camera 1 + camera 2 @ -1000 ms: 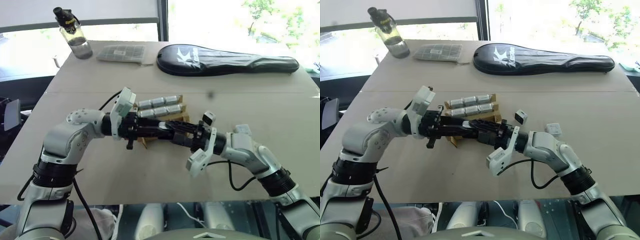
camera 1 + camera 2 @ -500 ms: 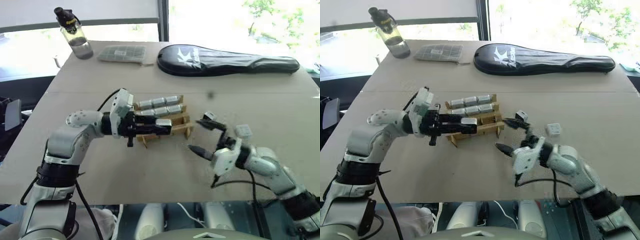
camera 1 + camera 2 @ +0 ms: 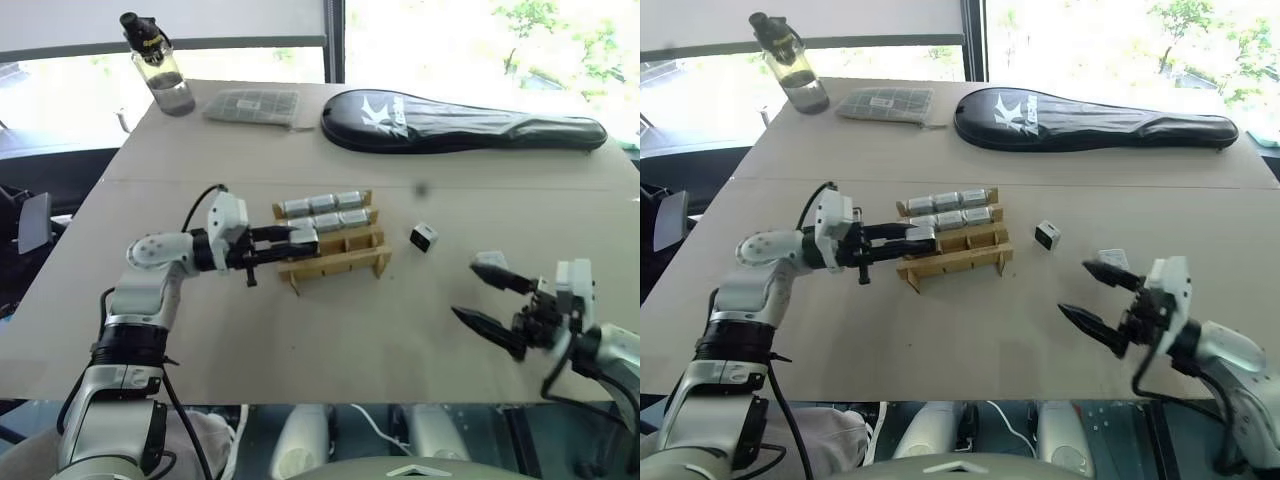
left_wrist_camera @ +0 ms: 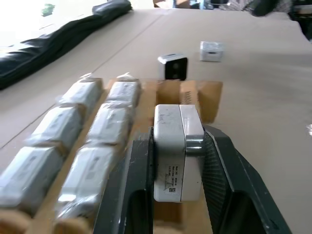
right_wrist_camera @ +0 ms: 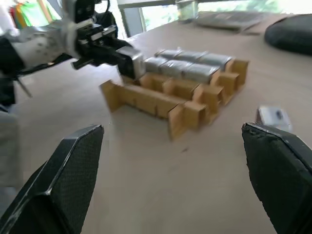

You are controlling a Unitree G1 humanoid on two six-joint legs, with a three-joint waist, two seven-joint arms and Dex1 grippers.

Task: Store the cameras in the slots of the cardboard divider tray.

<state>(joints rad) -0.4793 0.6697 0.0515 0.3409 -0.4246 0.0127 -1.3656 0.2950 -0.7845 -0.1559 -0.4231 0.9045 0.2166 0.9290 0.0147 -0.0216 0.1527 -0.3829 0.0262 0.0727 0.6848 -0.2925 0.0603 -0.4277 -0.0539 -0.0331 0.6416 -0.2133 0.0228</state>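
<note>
1. The table [image 3: 300, 330] spans the frame; my left arm reaches in from the lower left, my right arm from the lower right.
2. The black racket case [image 3: 460, 120] lies along the upper right edge, well apart from the work area.
3. The cardboard divider tray [image 3: 335, 258] sits at centre. Its two far rows hold six cameras [image 3: 322, 204]; the near row stands vacant.
4. My left gripper [image 3: 300, 240] points level toward frame right, clamped on one camera [image 4: 176, 151] at the tray's left end, above the near row.
5. My right gripper [image 3: 492, 295] hangs at lower right, jaws spread wide, holding nothing.
6. The bottle [image 3: 160, 68] and flat grey packet [image 3: 252, 105] sit upper left.
7. Two loose cameras lie right of the tray: one [image 3: 423, 237] just beside it, one [image 3: 1112, 260] beside my right fingertip.
</note>
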